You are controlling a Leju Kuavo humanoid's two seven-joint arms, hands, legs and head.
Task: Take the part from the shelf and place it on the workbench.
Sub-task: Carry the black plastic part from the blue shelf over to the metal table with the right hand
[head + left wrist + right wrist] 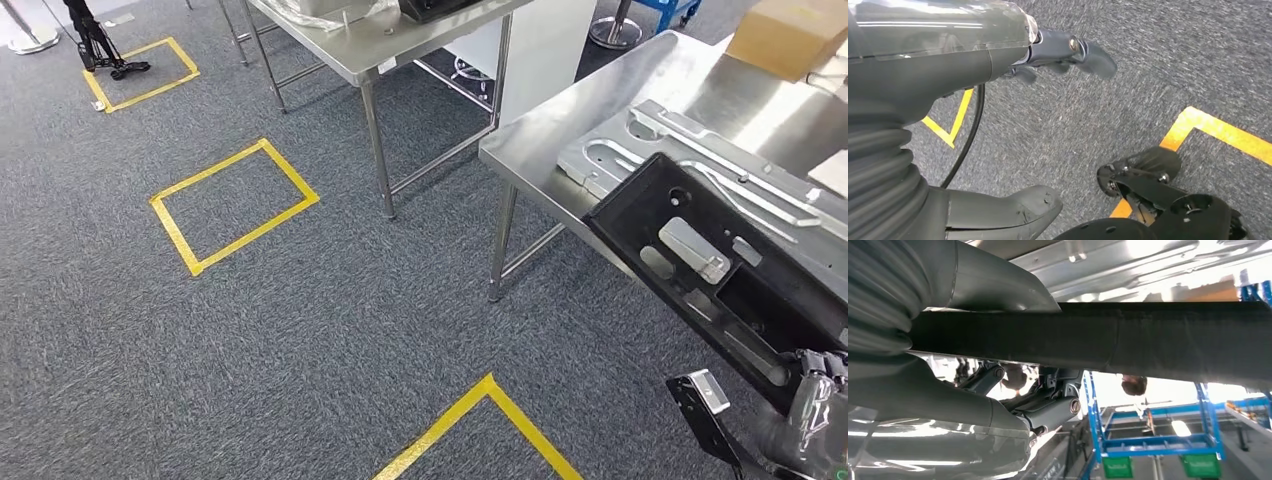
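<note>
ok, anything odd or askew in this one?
Nothing damaged or spilled. The black part is tilted and pokes over the near edge of the workbench, overlapping the silver plate, but the right hand grips it, so it is not yet set down. The left hand hangs over the carpet, holding nothing.

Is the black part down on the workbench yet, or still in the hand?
Still held: the right hand grips the black part, tilted above the workbench.

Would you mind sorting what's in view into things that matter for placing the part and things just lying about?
Job:
black part, held by the right hand
workbench with the silver part already on it

Lying about:
cardboard box
second steel table
yellow floor tape
blue rack
left hand, holding nothing
</note>
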